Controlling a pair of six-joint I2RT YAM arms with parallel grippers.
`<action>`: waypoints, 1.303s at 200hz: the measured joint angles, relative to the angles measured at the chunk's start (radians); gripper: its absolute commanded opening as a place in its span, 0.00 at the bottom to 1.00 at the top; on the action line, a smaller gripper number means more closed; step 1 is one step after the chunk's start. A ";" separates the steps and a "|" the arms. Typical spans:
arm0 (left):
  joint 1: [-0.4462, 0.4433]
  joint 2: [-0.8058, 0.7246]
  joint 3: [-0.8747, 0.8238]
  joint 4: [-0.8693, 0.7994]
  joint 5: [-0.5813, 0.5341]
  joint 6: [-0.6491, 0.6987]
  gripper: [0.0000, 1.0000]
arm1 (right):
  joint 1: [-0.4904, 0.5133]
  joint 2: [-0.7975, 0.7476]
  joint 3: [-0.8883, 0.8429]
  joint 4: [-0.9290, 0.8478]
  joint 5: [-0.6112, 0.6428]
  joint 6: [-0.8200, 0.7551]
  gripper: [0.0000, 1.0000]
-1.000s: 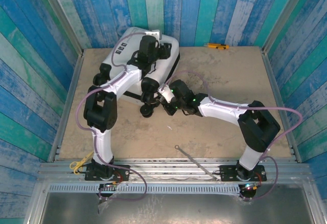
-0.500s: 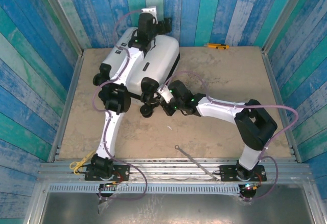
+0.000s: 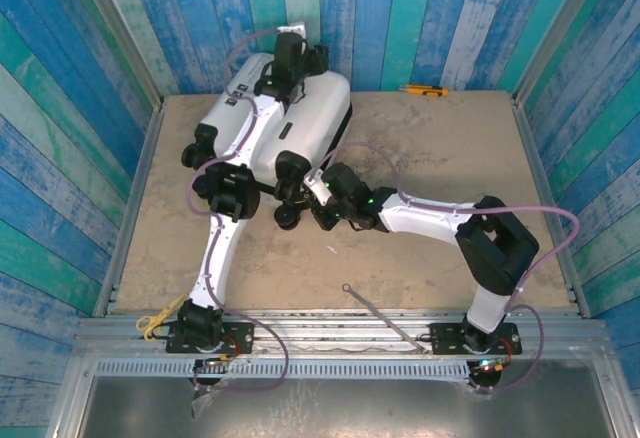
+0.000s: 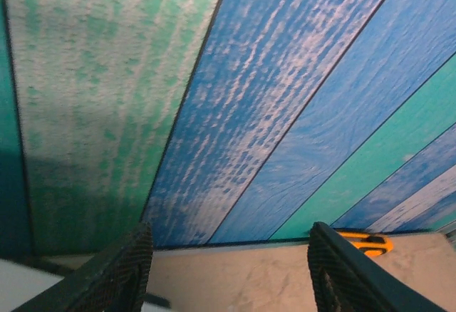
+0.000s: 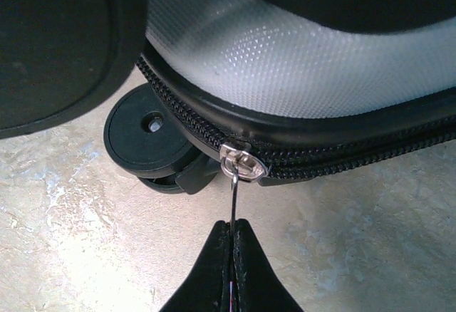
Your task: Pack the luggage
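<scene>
The luggage (image 3: 312, 116), a white hard-shell suitcase, lies closed at the back left of the table. My left gripper (image 3: 291, 50) hovers over its far end by the back wall. In the left wrist view the left gripper (image 4: 229, 255) is open, with bare table and wall between its fingers. My right gripper (image 3: 318, 191) is at the suitcase's near edge. There the right gripper (image 5: 234, 224) is shut on the thin metal zipper pull (image 5: 234, 194), which hangs from the silver slider (image 5: 242, 161) on the black zipper, next to a black wheel (image 5: 146, 137).
A yellow-orange tool (image 3: 425, 89) lies at the back wall, and this same tool (image 4: 367, 241) sits beyond my left fingers. A thin metal rod (image 3: 375, 308) lies near the front edge. Blue-green plank walls close in three sides. Bare table spreads to the right.
My left arm has stretched toward the back wall, moving its gripper level above the suitcase top; its jaws widened, then narrowed. My right gripper has shifted slightly left, still holding the zipper pull.
</scene>
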 measured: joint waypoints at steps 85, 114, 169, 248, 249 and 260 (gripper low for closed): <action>-0.022 -0.102 -0.098 -0.182 -0.082 0.178 0.55 | 0.002 -0.084 -0.064 0.029 0.011 0.007 0.01; -0.034 -0.306 -0.426 -0.116 -0.080 0.197 0.52 | 0.002 -0.124 -0.094 0.050 0.032 0.006 0.00; -0.052 -0.817 -1.169 0.129 -0.027 0.179 0.59 | -0.038 -0.092 -0.110 0.070 -0.016 -0.017 0.00; -0.160 -1.143 -1.424 -0.036 -0.098 0.145 0.80 | -0.056 -0.064 -0.098 0.074 -0.070 -0.040 0.00; -0.161 -1.145 -1.424 -0.040 -0.099 0.145 0.80 | -0.056 -0.064 -0.098 0.074 -0.070 -0.040 0.00; -0.175 -1.167 -1.423 -0.090 -0.118 0.137 0.80 | -0.057 -0.064 -0.098 0.074 -0.070 -0.040 0.00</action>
